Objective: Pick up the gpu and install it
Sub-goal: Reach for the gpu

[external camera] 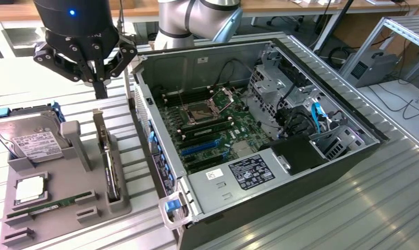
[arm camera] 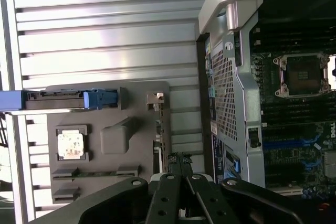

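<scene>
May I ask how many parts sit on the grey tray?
4: hard drive farthest back, processor midway, memory stick nearest, gpu on edge along the exterior view's right side.

Ribbed aluminium tabletop [external camera: 362, 208] beneath the pincer [external camera: 100, 95], wooden desk [external camera: 286, 9] behind it, aluminium-profile frame [external camera: 398, 27] and black cables [external camera: 403, 101] well apart from it, even bright light.

Bright, even light, with glare off the ribbed table [external camera: 334, 208].
</scene>
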{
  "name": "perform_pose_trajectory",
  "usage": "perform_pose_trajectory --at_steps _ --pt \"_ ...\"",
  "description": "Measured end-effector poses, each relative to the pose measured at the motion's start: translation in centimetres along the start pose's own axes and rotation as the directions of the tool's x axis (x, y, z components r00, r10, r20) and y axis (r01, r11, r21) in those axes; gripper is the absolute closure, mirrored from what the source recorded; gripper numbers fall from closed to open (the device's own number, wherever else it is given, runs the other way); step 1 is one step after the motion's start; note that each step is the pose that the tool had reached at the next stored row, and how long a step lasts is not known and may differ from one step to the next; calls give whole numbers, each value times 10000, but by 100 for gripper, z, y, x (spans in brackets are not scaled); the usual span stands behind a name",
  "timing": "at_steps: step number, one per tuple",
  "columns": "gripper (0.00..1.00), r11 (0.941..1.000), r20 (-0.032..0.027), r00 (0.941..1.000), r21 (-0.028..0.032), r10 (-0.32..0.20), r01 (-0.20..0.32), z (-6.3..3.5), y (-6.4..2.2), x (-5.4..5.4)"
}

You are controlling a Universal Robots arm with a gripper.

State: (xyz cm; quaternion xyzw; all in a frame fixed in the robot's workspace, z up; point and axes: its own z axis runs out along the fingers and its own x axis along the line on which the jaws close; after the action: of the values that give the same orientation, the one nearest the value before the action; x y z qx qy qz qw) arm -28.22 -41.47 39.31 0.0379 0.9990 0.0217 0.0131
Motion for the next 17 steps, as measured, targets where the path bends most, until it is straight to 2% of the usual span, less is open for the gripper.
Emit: perform_pose_trajectory --at_steps 17 --pt "89 10000 0 10000 0 0 0 -3 -57 -4"
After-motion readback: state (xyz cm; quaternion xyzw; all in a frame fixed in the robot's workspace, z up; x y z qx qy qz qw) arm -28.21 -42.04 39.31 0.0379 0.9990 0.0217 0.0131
